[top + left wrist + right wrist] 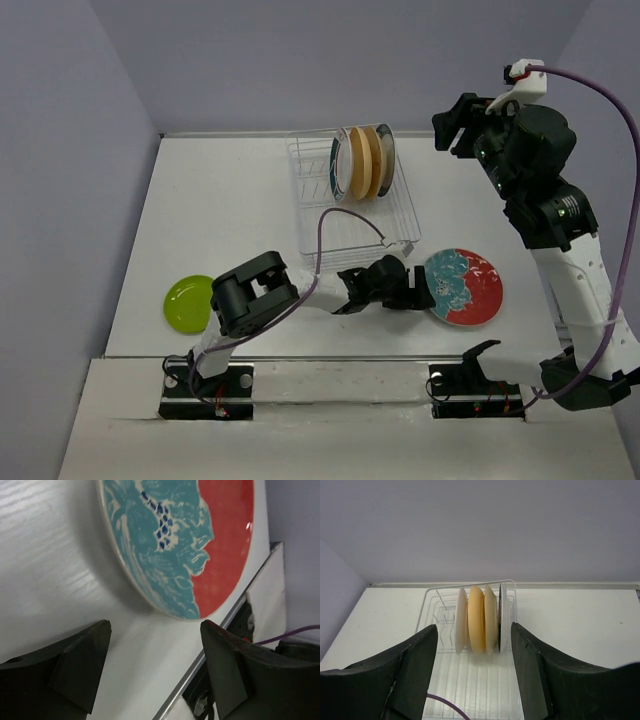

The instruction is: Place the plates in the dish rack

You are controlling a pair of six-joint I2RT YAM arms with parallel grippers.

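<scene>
Status: roughly two thirds done by my count. The dish rack (400, 215) sits at the far middle of the table (230, 220) with a pack of upright plates (362, 162) slotted at its far end. I read four: a teal-rimmed one, a cream one, an orange-tan one and a dark-rimmed one. They overlap, so treat that count as a best read. The near half of the rack is free tines. Two plates are left out. The lime green plate (188, 303) lies flat on the table at the near left, well apart from the rack, with no gripper near it. The teal-and-red floral plate (470, 290) lies flat near the front edge, just right of the rack's near corner. The left gripper (425, 288) is at the floral plate's left rim, jaws spread wide and empty. On the left wrist view the rim lies just ahead of the fingertips (95, 645), not between them, so no grasp yet. The right gripper (455, 125) hangs high off the rack's far right, jaws apart, holding nothing, camera looking across at the racked plates. My read: the floral plate is the step in hand, the lime one after. A flat plate on a flat table gives little rim to bite, so I expect that pick to be the fiddly part.
</scene>
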